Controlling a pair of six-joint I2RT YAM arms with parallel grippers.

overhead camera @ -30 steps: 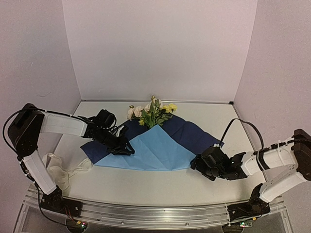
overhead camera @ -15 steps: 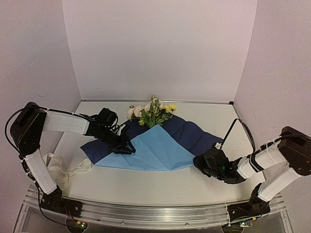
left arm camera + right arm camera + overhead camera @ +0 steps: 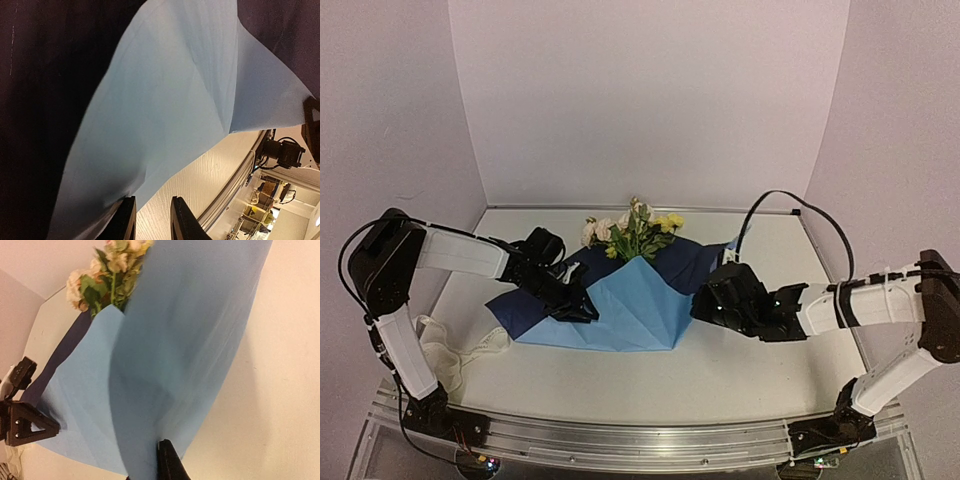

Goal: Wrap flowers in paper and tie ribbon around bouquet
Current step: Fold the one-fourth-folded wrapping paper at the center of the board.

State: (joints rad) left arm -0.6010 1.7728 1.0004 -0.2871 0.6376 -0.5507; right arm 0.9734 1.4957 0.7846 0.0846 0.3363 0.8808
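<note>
White table (image 3: 760, 370); right gripper (image 3: 698, 304) pinching paper (image 3: 630, 305) over flowers (image 3: 635, 232), left gripper (image 3: 152, 216) ajar

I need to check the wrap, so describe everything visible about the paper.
The paper is a thin, creased sheet: light blue on its folded-in flaps, dark navy where it lies flat on the table under the flowers. The right hand is shut on its right edge, holding it raised; the left hand sits at the left flap.

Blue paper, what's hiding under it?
The flowers poke out past the far edge of the paper, blooms and leaves showing. Anything beneath the folded flap, probably their stems, is covered and cannot be seen.
</note>
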